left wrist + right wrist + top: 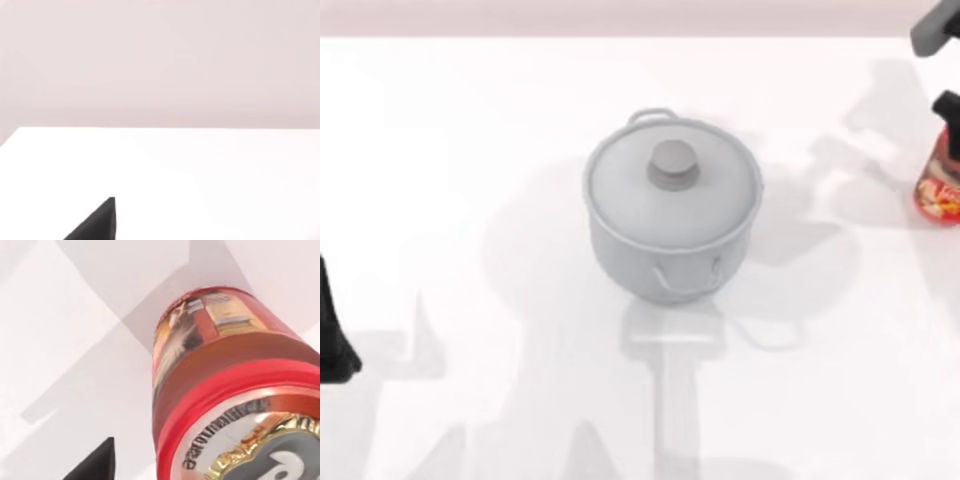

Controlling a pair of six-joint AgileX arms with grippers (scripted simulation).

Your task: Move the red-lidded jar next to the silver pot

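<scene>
Jar (940, 192) stands at the table's right edge, well apart from the central pot (672, 205). Right gripper (948, 125) poised above it for pickup; jaw state indeterminable. Left gripper (335, 335) parked left.

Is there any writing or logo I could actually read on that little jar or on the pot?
Red-lidded jar, lid top: a ring of dark lettering and a white emblem, too blurred to read.
Jar label: red-and-yellow pictures with small print, unreadable.
Silver pot: no text or marks.
</scene>
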